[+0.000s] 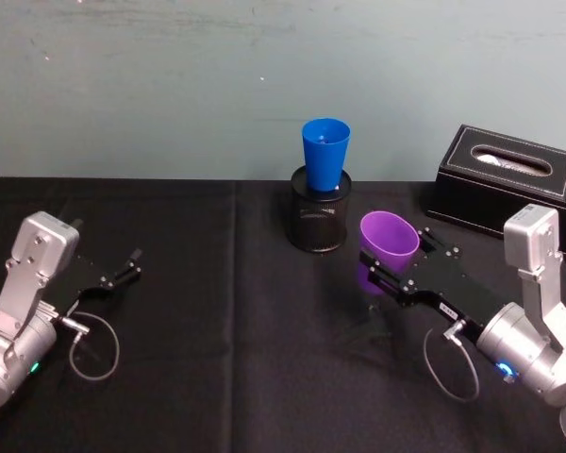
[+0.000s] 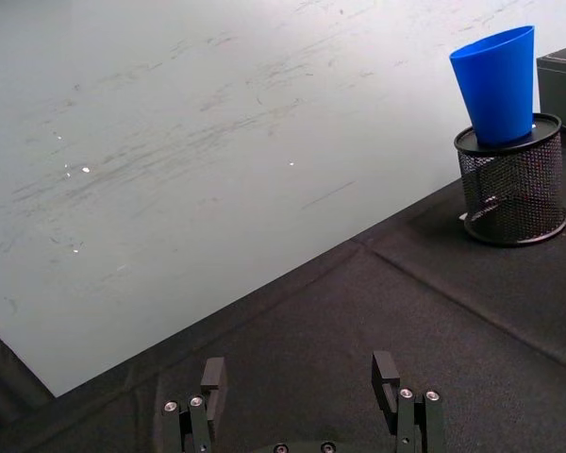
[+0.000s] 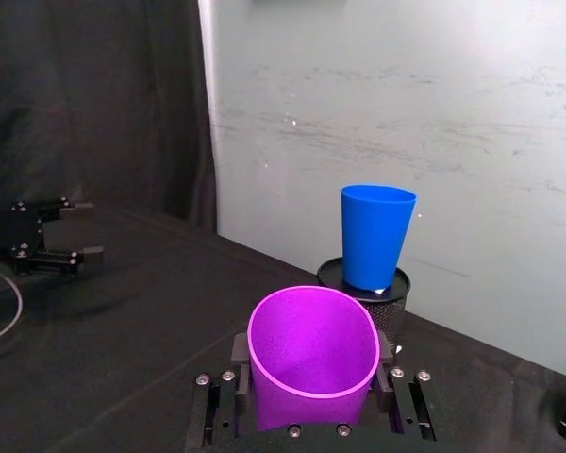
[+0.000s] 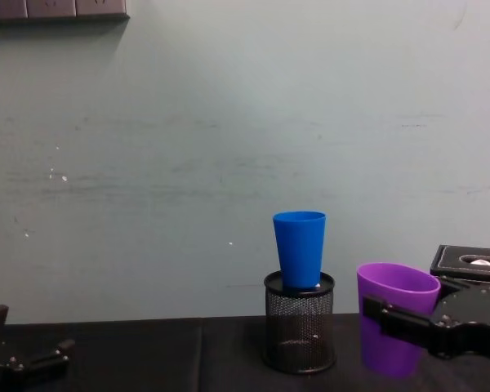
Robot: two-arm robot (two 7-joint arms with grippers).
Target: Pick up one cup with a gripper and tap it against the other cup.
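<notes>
– Purple cup (image 1: 389,243): position?
– Held at the right of the black table (image 1: 217,330). In the head view it sits at about four o'clock from the mesh pen holder (image 1: 319,219), near it but not touching. Its mouth faces up. A shadow lies on the cloth under it; whether its base touches the cloth cannot be confirmed.

– What holds it?
– The right gripper (image 1: 396,260). Its fingers are clamped on the cup's body, one on each side. The right wrist view shows this plainly, with the rim standing above the fingers.

– Blue cup (image 1: 324,151)?
– Upright, standing on top of the mesh pen holder, with its whole height above the holder's rim. It lies at about eleven o'clock from the purple cup. The chest view shows a clear gap between the two cups.

– Left gripper (image 1: 124,271)?
– At the left of the table, at roughly nine o'clock from the holder and well apart from both cups. Its fingers are spread with nothing between them.

– Anything else noted?
– A black tissue box (image 1: 509,179) at about two o'clock from the purple cup, at the table's far right.
</notes>
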